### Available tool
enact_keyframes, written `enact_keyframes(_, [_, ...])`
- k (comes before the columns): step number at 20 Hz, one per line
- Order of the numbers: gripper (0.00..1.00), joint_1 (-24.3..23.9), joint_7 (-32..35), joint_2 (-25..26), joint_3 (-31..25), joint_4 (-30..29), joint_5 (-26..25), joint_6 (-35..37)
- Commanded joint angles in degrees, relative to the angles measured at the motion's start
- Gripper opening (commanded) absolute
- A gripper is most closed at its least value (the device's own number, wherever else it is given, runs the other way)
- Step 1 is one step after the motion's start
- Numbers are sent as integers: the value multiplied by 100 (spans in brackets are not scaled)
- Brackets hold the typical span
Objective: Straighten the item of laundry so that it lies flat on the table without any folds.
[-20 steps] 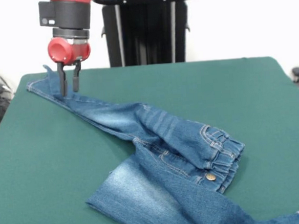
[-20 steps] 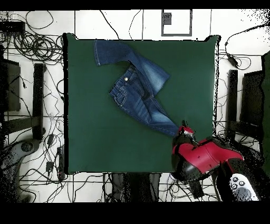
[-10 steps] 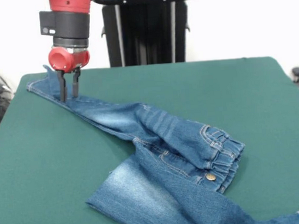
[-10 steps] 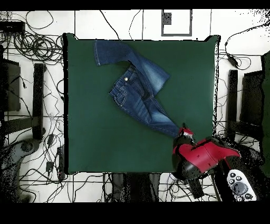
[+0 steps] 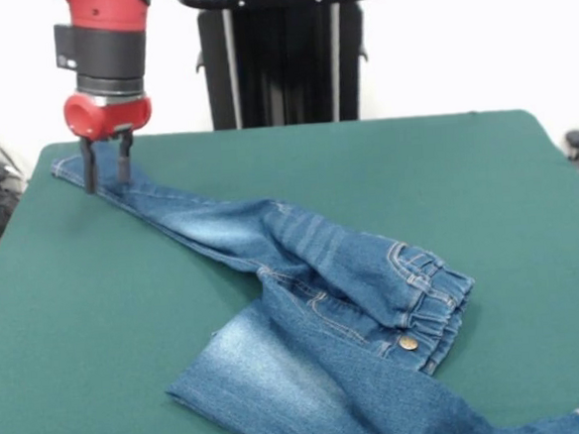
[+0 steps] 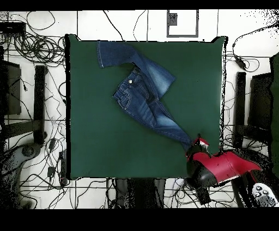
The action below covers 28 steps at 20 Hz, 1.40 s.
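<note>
Front view | jeans (image 5: pixel 325 304) folded at waistband | legs splayed apart

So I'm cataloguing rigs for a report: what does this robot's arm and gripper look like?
The arm is glossy red, with a black cylindrical wrist section bearing a small pale tag on its side. Below sits a rounded red gripper housing with two thin, straight dark fingers. From overhead, the arm shows as a bulky red shell with black joints.
</note>
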<state>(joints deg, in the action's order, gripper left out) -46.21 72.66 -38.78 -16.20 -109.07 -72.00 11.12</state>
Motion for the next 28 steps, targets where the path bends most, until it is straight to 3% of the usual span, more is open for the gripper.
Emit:
enact_keyframes(1, [100, -173, -1296, -62, -912, -339, 628, 1043])
enact_keyframes(14, [100, -852, -1714, -24, -1728, -641, 1150, 1598])
enact_keyframes(28, [100, -913, -1146, 179, -2025, -559, 769, 1241])
